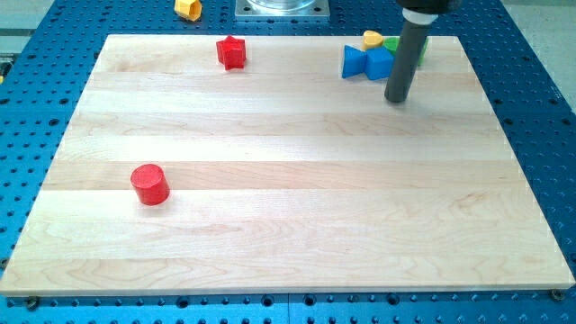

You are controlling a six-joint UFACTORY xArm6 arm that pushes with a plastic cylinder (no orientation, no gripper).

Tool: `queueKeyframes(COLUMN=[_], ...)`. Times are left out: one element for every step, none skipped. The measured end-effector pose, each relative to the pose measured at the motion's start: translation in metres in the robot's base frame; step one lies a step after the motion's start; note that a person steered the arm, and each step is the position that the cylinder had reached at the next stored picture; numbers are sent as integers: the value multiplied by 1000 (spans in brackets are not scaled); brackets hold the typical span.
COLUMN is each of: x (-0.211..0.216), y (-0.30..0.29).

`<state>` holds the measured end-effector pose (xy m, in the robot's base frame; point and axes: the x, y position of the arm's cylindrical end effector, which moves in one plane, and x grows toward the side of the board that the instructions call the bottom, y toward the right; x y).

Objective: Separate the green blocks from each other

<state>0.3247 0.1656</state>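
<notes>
A green block (392,42) sits near the board's top right, partly hidden behind my dark rod. A sliver of green (425,52) shows on the rod's right side; I cannot tell if it is a second block. My tip (397,98) rests on the board just below and to the right of this cluster. A yellow block (372,39) touches the green one on its left. Two blue blocks (367,62) lie just below them, left of the rod.
A red star (231,52) lies near the top edge, left of centre. A red cylinder (150,184) stands at the left. A yellow block (187,8) lies off the wooden board (288,216) on the blue perforated table. The arm's metal base (282,7) is at the top.
</notes>
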Motion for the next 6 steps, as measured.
queueKeyframes(x=[-13,-19,-19,-20,-48,-82], y=[1,4,12,12,49,70])
